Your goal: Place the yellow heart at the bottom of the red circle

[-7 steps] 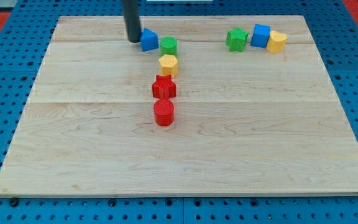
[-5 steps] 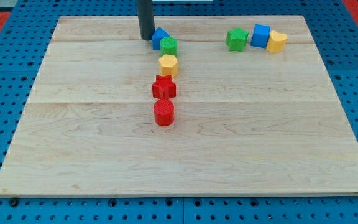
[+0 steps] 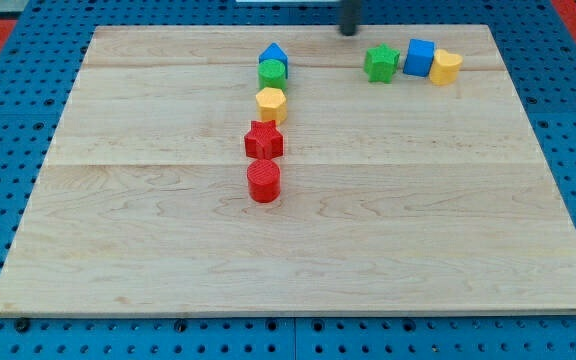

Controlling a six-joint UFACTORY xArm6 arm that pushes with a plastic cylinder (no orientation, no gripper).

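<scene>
Heart not yet moved: task barely begun

Landmark for everything below is the red circle [image 3: 264, 182], which sits a little left of the board's [image 3: 118, 250] middle. Straight above it, touching or nearly so, stands a red star [image 3: 264, 140], then a yellow hexagon [image 3: 271, 103], a green block [image 3: 272, 73] and a blue block [image 3: 274, 55], all in one column. The yellow heart [image 3: 446, 66] lies well apart, far up and to the view's right of the circle, at the right end of a row with a blue cube [image 3: 420, 57] and a green star [image 3: 380, 63]. My tip [image 3: 349, 30], blurred, is near the board's top edge, just left of that row and touching nothing. No pincer exists here, so nothing is held. Judging by this, the whole push remains: the heart must travel down and left to below the circle.
</scene>
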